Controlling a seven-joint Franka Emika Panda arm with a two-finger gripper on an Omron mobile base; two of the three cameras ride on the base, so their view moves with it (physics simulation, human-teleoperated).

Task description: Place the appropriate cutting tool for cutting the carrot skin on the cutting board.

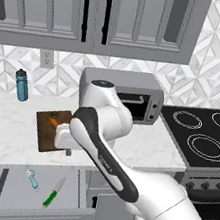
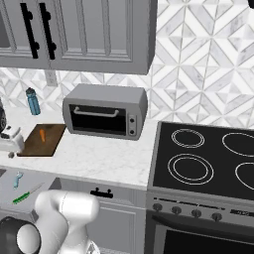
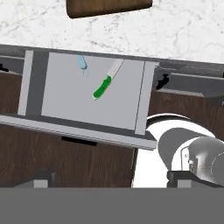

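Observation:
The cutting tool, a small light-blue peeler (image 1: 32, 178) (image 2: 17, 179) (image 3: 82, 64), lies in the open drawer (image 1: 13, 187) (image 3: 61, 96) below the counter. A green-handled knife (image 1: 53, 192) (image 2: 27, 193) (image 3: 105, 83) lies beside it. The dark brown cutting board (image 1: 47, 134) (image 2: 34, 141) (image 3: 109, 6) rests on the counter with the orange carrot (image 1: 54, 121) (image 2: 42, 134) on it. My gripper (image 1: 67, 151) (image 2: 11, 155) (image 3: 111, 180) hangs open in front of the board, pointing down at the drawer, well above the peeler. Its fingertips (image 3: 41, 179) stand wide apart with nothing between them.
A silver toaster oven (image 1: 122, 96) (image 2: 106, 111) stands to the right of the board. A blue bottle (image 1: 22, 85) (image 2: 32, 101) is at the back left. The black cooktop (image 1: 204, 135) (image 2: 203, 158) lies to the right. Upper cabinets hang overhead.

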